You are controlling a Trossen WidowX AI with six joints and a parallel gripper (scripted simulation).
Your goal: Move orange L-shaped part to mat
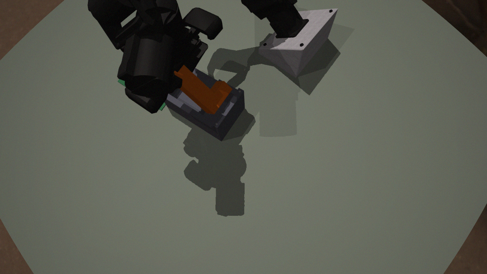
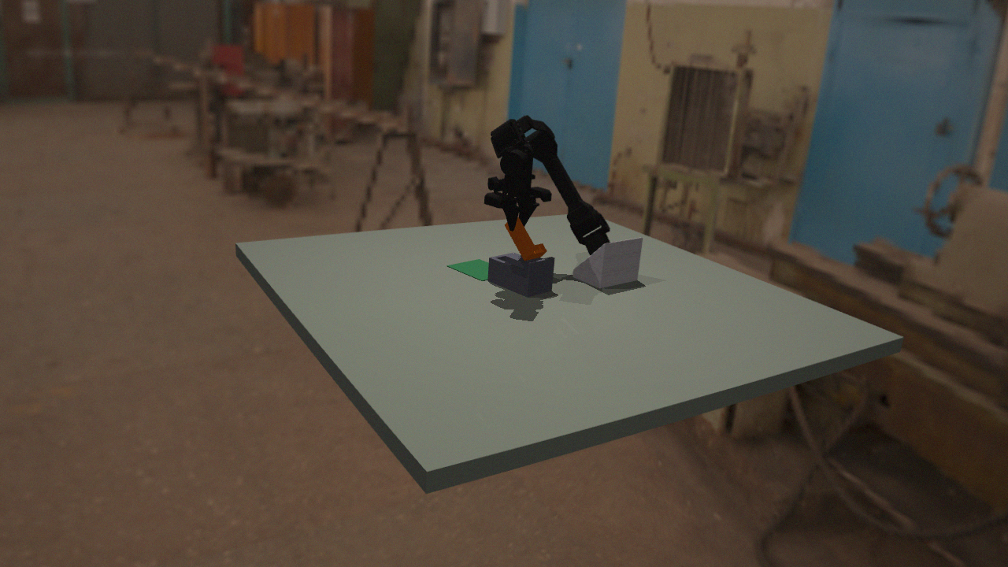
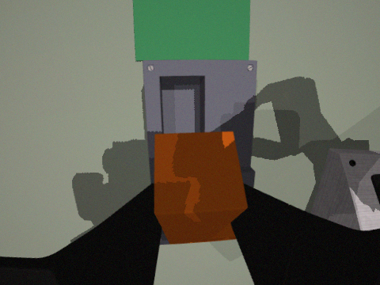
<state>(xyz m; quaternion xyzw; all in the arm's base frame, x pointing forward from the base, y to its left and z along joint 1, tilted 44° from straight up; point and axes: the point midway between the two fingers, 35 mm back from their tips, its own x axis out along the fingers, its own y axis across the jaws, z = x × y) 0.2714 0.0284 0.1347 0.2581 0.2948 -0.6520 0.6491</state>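
Observation:
The orange L-shaped part (image 1: pixel 203 91) (image 2: pixel 524 241) (image 3: pixel 198 170) is held by its raised end and slopes steeply down to its L-shaped end. That lower end is at about the height of the tray's top, over its far end from the mat; whether it touches the tray I cannot tell. My gripper (image 2: pixel 517 224) (image 3: pixel 193 190) is shut on the part; in the top view its fingertips are mostly hidden behind the arm. The grey tray (image 1: pixel 232 117) (image 2: pixel 520 277) (image 3: pixel 227 79) shows part of its empty pocket. The green mat (image 1: pixel 162 107) (image 2: pixel 470 268) (image 3: pixel 191 29) lies against the tray's end, mostly hidden in the top view.
The arm's light grey wedge-shaped base (image 1: pixel 314 29) (image 2: pixel 621 264) (image 3: pixel 336 186) stands on the table (image 1: pixel 340 170) (image 2: pixel 598 366) to one side of the tray. Dark shadows of the arm fall across the tray and the table.

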